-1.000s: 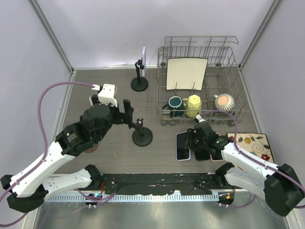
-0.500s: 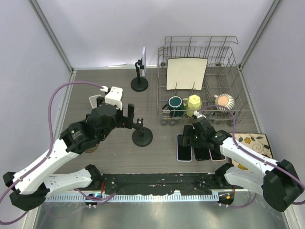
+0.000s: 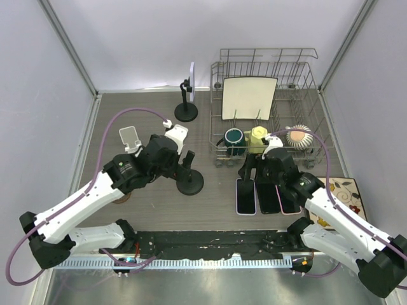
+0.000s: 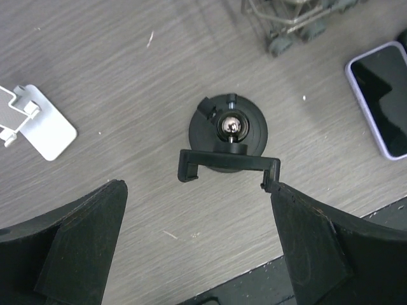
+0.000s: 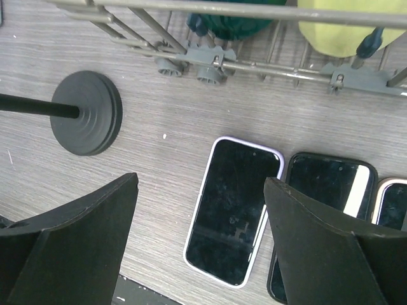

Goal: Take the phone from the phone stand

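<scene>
- While both arms hang over the surface, the left tool stands wide open and has hold of nothing.
- Between its two dark fingers is the black phone stand, seen from above: round base, shiny ball joint and a clamp bar whose jaws are empty.
- One end of that clamp bar comes just beside one finger; whether they touch I cannot tell. The other end is clearly apart from the other finger.
- Off to one side of this tool, a small white holder lies on the surface.
- Also the right tool is spread wide, and nothing is gripped in it.
- Below it, between the fingers and closer to one of them, the lilac-rimmed phone lies flat with its dark screen up, out of the stand.
- Just beside this phone lies a black phone, and past that a third phone, all in a row.
- Ahead of the right tool are the grey feet of the dish rack.
- Well beyond the left tool, a second stand holds a pale phone upright.
</scene>
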